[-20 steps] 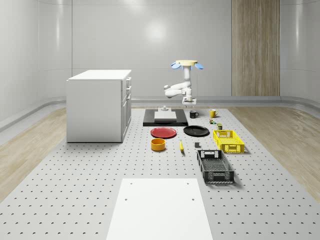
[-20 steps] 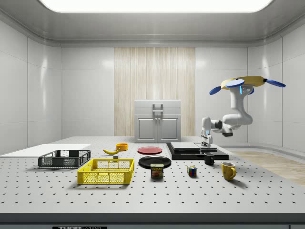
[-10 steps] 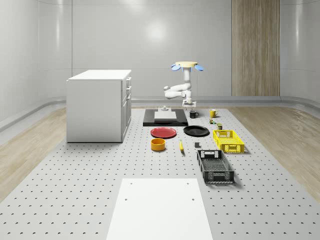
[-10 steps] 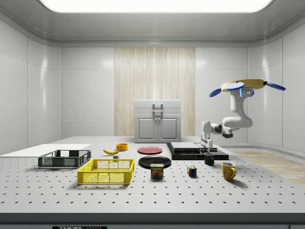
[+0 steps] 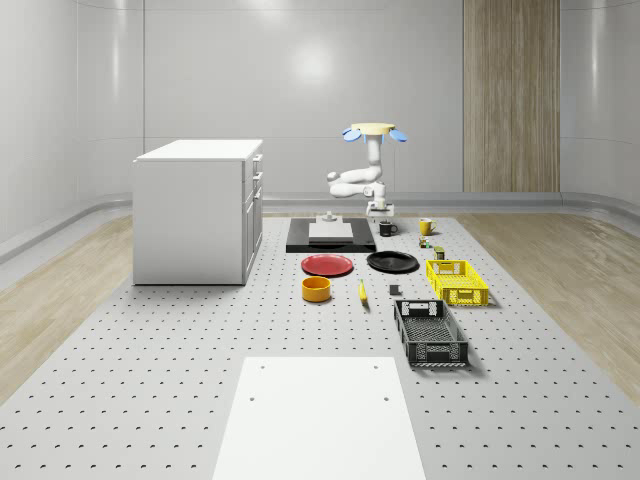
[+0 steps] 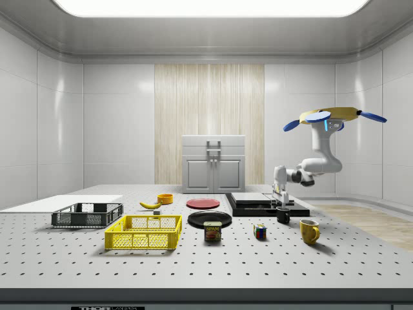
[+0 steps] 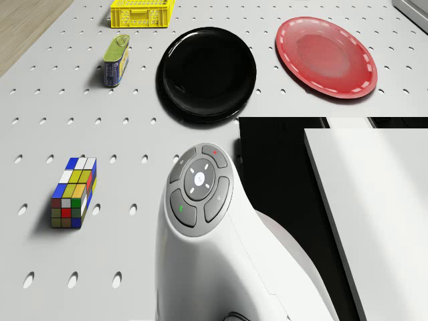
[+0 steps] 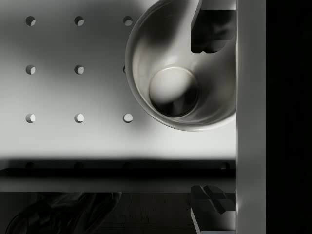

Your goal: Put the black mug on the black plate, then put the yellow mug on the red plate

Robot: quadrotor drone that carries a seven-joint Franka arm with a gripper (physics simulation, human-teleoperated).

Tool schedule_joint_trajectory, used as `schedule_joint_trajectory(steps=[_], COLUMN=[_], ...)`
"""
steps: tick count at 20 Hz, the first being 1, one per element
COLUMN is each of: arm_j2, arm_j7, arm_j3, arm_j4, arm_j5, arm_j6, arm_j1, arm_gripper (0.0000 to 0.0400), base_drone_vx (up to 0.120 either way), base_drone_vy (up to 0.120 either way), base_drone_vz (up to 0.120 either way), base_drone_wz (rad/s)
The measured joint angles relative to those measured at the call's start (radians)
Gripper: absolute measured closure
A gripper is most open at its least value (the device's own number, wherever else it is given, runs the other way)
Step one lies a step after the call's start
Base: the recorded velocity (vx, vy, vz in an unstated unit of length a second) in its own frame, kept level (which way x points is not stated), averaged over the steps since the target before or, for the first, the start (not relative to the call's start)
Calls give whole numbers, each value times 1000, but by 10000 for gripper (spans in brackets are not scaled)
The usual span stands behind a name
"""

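The black mug (image 5: pixel 387 229) stands upright on the perforated table (image 5: pixel 150 350), a little right of centre in the whole-scene view, just beside the right edge of a black slab (image 5: pixel 330 236). It is apart from the black plate (image 5: pixel 392 262), which lies below it in that frame.

The white cabinet (image 5: pixel 198 210) stands left of centre. A white sheet (image 5: pixel 320 418) lies at the bottom middle.

The drone (image 5: pixel 374 130) hovers at upper centre, above the far end of the slab. In the side view the drone (image 6: pixel 332 115) hangs at upper right, and its arm reaches down and to the left.

The gripper (image 5: pixel 379 213) points down directly over the black mug. In the side view it (image 6: pixel 280 196) sits just above the mug's (image 6: pixel 283 215) rim. In the wrist view the gripper (image 8: pixel 209 117) looks into the mug (image 8: pixel 180 73). Its fingers (image 8: pixel 207 29) are spread wide: one is over the mug's mouth and the other well outside its wall, holding nothing.

A black crate (image 5: pixel 430 332) and a yellow crate (image 5: pixel 457 281) sit at the right of the whole-scene view. The red plate (image 5: pixel 327 265) lies just left of the black plate, both bare.

The yellow mug (image 5: pixel 426 226) stands right of the black mug, near it. A yellow bowl (image 5: pixel 316 289) and a banana (image 5: pixel 362 291) lie below the plates.

In the side view a Spam can (image 6: pixel 212 231) and a Rubik's cube (image 6: pixel 259 232) stand between the yellow crate and the yellow mug.
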Motion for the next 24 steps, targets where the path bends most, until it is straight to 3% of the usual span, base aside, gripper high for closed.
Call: schedule_joint_trajectory(steps=[8, 19, 20, 22, 24], arm_j2=[-21, -37, -38, -41, -43], arm_j7=[3, 4, 4, 4, 4], arm_j3=[-52, -63, -63, -63, -63], arm_j4=[17, 23, 23, 24, 24], arm_j5=[-45, -52, -51, -51, -50], arm_j6=[41, 62, 63, 65, 68], arm_j1=[-12, -16, -16, -17, -17], arm_gripper=[0, 0, 24, 132, 198], base_drone_vx=[0, 0, 0, 0, 0], base_drone_vy=[0, 0, 0, 0, 0], base_drone_vz=[0, 0, 0, 0, 0], base_drone_wz=[0, 0, 0, 0, 0])
